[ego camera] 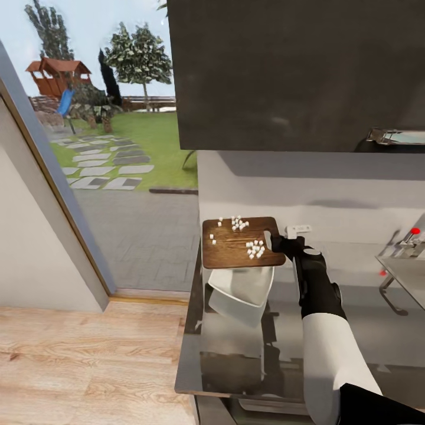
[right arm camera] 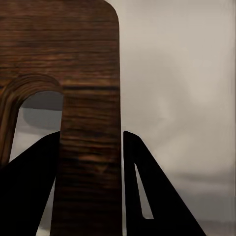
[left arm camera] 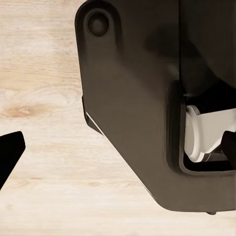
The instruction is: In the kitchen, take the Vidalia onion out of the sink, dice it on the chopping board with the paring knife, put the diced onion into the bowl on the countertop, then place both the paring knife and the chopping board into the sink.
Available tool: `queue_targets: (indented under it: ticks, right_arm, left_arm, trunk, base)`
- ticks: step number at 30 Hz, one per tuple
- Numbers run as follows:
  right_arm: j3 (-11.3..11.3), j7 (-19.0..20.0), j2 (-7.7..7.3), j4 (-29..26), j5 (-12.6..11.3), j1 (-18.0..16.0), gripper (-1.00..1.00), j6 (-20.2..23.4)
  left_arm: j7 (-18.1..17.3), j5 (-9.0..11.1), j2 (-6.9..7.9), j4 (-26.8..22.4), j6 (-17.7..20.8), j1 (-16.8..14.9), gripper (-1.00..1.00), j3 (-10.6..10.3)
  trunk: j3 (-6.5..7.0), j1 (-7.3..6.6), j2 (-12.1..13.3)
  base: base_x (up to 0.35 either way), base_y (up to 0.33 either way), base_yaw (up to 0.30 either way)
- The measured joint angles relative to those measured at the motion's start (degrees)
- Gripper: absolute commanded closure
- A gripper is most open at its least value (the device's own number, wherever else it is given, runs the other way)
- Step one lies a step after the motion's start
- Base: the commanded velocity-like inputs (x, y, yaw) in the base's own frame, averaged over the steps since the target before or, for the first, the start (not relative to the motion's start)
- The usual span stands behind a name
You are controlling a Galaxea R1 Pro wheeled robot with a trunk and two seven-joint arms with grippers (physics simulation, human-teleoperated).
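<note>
The dark wood chopping board (ego camera: 236, 245) hangs roughly level just above the white bowl (ego camera: 243, 290), which stands on the grey countertop (ego camera: 236, 354). Small white onion dice (ego camera: 255, 249) lie scattered on the board. My right gripper (ego camera: 273, 241) is shut on the board's right end. In the right wrist view its black fingers (right arm camera: 147, 187) clamp the strip of the chopping board (right arm camera: 88, 73) beside the oval handle slot. The white piece behind the gripper is its own wrist camera. My left gripper (left arm camera: 120, 152) hangs open over the wood floor beside the robot's dark body.
The sink (ego camera: 407, 268) and its tap with a red-tipped lever (ego camera: 415, 231) are at the right edge. A dark upper cabinet (ego camera: 295, 71) hangs over the counter. A glass door with a garden behind it is on the left, with wood flooring (ego camera: 88, 354) below.
</note>
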Motion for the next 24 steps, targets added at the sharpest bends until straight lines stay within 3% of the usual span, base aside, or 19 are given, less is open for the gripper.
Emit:
queue_targets:
  ticks: [11, 24]
  right_arm:
    - [-0.05, -0.02, 0.00, 1.77, -0.11, 0.00, 1.00, -3.22]
    - [-0.43, 0.04, -0.01, 1.95, -0.12, 0.00, 1.00, -3.58]
  left_arm:
    - [0.00, 0.00, 0.00, 0.08, 0.00, 0.01, -1.00, 0.01]
    - [0.00, 0.00, 0.00, 0.09, -0.02, 0.02, -1.00, 0.02]
  trunk:
    - [0.00, 0.00, 0.00]
    - [0.00, 0.00, 0.00]
  base:
    - [0.000, 0.000, 0.000]
    - [0.000, 0.000, 0.000]
